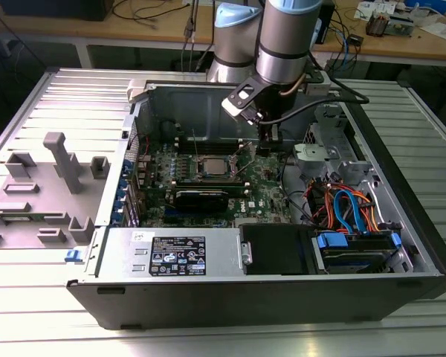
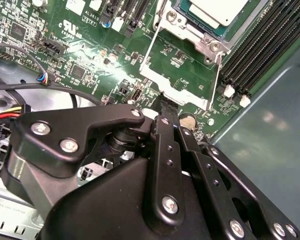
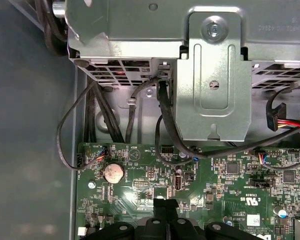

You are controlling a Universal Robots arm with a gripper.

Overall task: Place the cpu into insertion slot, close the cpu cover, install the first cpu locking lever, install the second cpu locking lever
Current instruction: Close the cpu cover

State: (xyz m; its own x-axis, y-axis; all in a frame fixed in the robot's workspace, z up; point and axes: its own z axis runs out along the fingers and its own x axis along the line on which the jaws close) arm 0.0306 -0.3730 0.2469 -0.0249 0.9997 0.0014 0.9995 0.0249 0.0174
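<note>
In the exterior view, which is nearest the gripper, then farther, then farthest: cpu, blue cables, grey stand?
From the gripper:
1. cpu, just toward the exterior view's left.
2. blue cables, toward the exterior view's right.
3. grey stand, far at the exterior view's left.

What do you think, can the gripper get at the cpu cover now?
Probably yes: in the second wrist view the gripper is at the edge of the open cpu cover, with no cable or part between them.
</note>
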